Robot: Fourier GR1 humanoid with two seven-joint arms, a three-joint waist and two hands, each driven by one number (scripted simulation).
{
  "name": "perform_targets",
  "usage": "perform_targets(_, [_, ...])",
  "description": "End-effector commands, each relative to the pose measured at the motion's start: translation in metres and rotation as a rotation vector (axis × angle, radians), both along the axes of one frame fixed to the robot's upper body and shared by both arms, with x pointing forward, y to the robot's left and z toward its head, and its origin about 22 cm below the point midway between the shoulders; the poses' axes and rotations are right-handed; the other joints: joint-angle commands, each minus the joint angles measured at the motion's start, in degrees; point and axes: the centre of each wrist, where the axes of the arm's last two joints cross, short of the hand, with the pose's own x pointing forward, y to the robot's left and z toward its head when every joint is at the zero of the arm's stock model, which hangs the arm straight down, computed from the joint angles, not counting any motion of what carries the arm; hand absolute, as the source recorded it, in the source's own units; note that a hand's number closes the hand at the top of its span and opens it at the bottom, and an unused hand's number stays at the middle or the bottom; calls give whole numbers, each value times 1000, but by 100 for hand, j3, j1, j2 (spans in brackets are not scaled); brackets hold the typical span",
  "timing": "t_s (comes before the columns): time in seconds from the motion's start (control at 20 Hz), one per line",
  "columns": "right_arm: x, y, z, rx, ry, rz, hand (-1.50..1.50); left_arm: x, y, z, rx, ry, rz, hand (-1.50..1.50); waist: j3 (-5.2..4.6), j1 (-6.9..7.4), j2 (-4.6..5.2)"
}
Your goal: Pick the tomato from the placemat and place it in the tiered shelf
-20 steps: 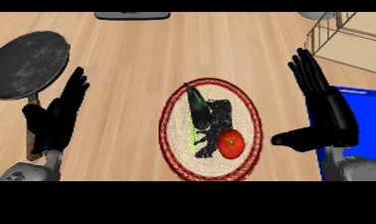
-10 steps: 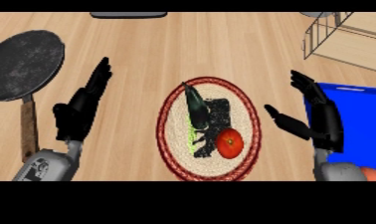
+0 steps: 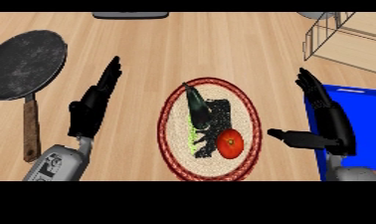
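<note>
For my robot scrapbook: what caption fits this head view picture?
Open right hand beside the round red tomato on the woven red-rimmed placemat; open left hand apart.

Two grey forearms are coming in from the lower edge. The left hand (image 3: 92, 108) is showing at the left, fingers straight and pointing up and slightly right, touching nothing. The right hand (image 3: 328, 118) is showing at the right, fingers straight and pointing up, thumb stretching out to the left, holding nothing
</note>
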Motion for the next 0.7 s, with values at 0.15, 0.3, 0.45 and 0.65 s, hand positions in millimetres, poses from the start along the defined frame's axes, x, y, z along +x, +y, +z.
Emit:
perform_targets(0.15, [-5, 18, 74, -231, 75, 161, -150, -8, 22, -21, 10, 1, 17, 0, -17, -27, -20])
perform_targets(0.3, [-5, 23, 110, -329, 146, 169, -150, -7, 2, -11, -4, 8, -9, 0, -13, -2, -24])
perform_targets(0.45, [-10, 35, 119, -483, 196, 242, -150, -2, 11, -11, 5, 4, 8, 0, -14, 17, -14])
perform_targets(0.65, [-23, 64, 143, -706, 274, 331, -150, 9, 4, -2, -7, 10, -11, 0, -24, -3, -27])
